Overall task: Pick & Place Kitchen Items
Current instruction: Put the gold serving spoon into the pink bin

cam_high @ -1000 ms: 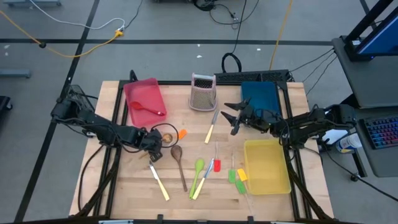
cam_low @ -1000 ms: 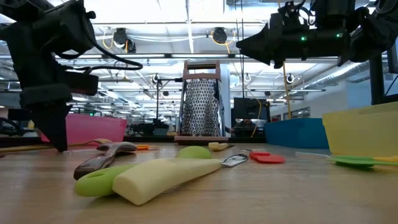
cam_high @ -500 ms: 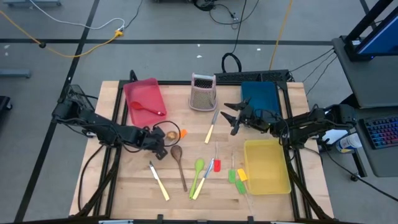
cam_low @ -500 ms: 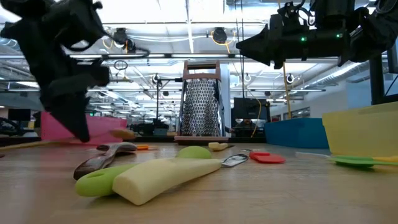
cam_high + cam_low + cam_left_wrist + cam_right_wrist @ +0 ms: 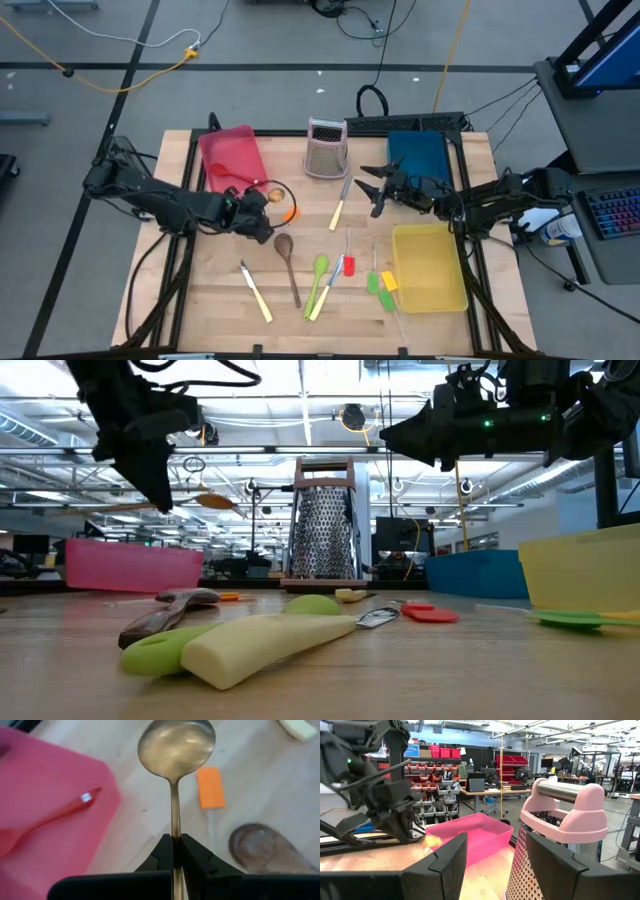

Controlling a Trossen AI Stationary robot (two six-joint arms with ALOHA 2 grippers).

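Observation:
My left gripper hangs above the table just off the red tray's near right corner, shut on a tan spoon. In the low view the spoon's bowl floats well above the tabletop. A red spoon lies in the red tray. My right gripper waits open in the air by the blue tray, facing the grater. An orange spatula head and a dark brown spoon lie on the wood. My left gripper pinches the tan spoon's thin handle between its two fingertips. The fingers slant down from the table's left and cross the handle, and the bowl sticks out ahead of them toward the right. The spoon is lifted clear, roughly level.
A metal grater stands at the far middle. A yellow tray sits at the near right. A green spoon, two cream-handled knives and red, green and yellow spatulas lie loose in the near middle.
My left gripper has taken hold of the tan spoon on the table and risen with it, going toward the far edge and the red tray. The spoon is now lifted clear of the wood. My right gripper has kept still.

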